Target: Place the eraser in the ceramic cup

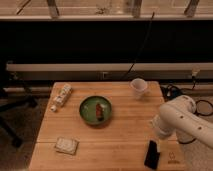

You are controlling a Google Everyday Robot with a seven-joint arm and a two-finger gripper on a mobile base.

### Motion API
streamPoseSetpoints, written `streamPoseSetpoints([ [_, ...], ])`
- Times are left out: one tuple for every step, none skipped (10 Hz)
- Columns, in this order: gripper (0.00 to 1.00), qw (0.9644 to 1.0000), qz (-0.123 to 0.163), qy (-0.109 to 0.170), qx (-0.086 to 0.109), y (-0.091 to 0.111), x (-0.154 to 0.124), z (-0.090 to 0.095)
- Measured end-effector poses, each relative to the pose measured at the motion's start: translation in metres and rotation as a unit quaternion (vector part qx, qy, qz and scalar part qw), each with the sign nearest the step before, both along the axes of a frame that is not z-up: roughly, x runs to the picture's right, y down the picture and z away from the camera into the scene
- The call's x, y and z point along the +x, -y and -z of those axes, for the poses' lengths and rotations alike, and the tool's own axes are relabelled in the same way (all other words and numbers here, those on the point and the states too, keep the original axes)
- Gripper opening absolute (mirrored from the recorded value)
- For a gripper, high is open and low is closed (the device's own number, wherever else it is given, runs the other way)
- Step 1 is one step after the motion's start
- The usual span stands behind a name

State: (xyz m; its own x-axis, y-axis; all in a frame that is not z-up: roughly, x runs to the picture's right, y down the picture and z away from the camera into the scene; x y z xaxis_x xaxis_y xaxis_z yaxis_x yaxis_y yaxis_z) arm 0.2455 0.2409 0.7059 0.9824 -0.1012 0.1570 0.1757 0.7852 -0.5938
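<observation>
The eraser, a flat black slab, lies on the wooden table near its front right corner. The ceramic cup, small and pale, stands upright at the table's back right. My white arm reaches in from the right and bends down over the eraser. The gripper is at the arm's lower end, well above the far end of the eraser. The arm hides most of it. The cup is well behind the gripper.
A green round plate with a reddish-brown item on it sits mid-table. A pale patterned pad lies front left. A wrapped cylindrical item lies back left. Cables hang behind the table, and a chair base stands at the left.
</observation>
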Motion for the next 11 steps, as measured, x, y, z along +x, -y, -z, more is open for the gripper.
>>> streamPoseSetpoints([
  [0.8,1.0,0.006,0.005,-0.002,-0.002,-0.001,-0.001],
  [0.8,0.9998,0.013,0.011,-0.005,-0.004,-0.001,-0.001],
  [0.8,0.9997,0.017,0.015,-0.008,-0.007,-0.002,-0.002],
  [0.8,0.9996,0.019,0.017,-0.009,-0.008,-0.002,-0.003],
  [0.8,0.9994,0.024,0.021,-0.013,-0.011,-0.001,-0.004],
  [0.8,0.999,0.032,0.028,-0.017,-0.013,-0.001,-0.005],
  [0.8,0.9983,0.041,0.035,-0.021,-0.015,0.0,-0.006],
  [0.8,0.9981,0.042,0.037,-0.024,-0.017,0.0,-0.006],
  [0.8,0.9979,0.044,0.04,-0.026,-0.019,-0.001,-0.007],
  [0.8,0.9975,0.048,0.044,-0.028,-0.023,-0.002,-0.008],
  [0.8,0.9976,0.048,0.043,-0.027,-0.023,-0.001,-0.009],
])
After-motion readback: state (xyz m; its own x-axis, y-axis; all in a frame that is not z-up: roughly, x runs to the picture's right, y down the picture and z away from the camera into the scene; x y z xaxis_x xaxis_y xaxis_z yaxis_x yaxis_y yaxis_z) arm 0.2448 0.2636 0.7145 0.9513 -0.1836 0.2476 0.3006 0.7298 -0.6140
